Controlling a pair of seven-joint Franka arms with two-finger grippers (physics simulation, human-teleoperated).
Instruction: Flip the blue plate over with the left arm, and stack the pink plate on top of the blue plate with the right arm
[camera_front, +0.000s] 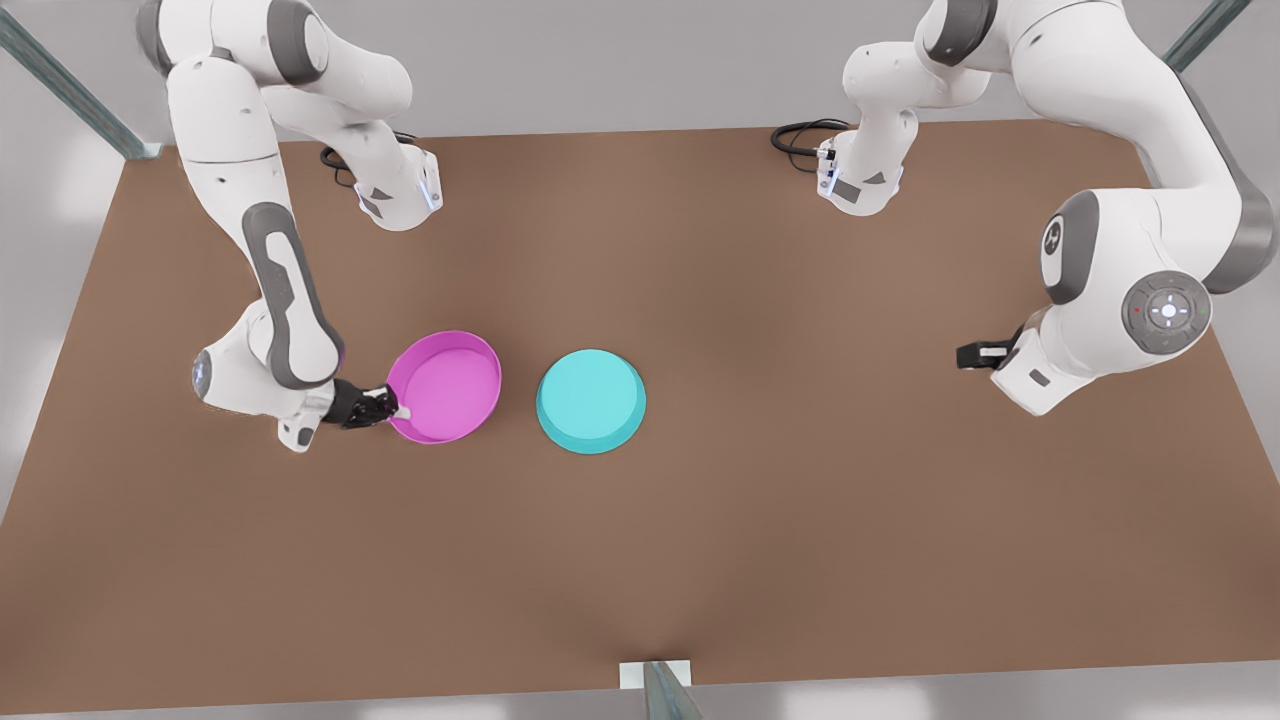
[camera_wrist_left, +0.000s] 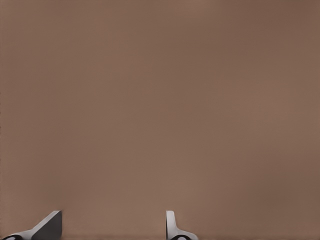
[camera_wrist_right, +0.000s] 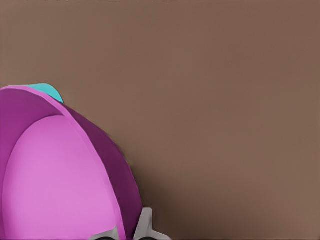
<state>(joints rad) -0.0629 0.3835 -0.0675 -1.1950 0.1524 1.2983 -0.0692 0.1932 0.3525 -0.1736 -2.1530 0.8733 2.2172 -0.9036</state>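
Pinched on the pink plate's (camera_front: 445, 387) rim, the right gripper (camera_front: 388, 408) holds its edge at the front view's left. Just beside it, apart, the blue plate (camera_front: 591, 401) lies base-up on the open brown table (camera_front: 700, 550). Well away, the left gripper (camera_wrist_left: 112, 227) waits, fingers spread.

Front view: high above, facing steeply down onto the whole brown table (camera_front: 700, 520). Left wrist view: close, facing bare tabletop. Right wrist view: very near the pink plate (camera_wrist_right: 55, 180), blue plate (camera_wrist_right: 47, 91) behind; both plates shared with the front view.
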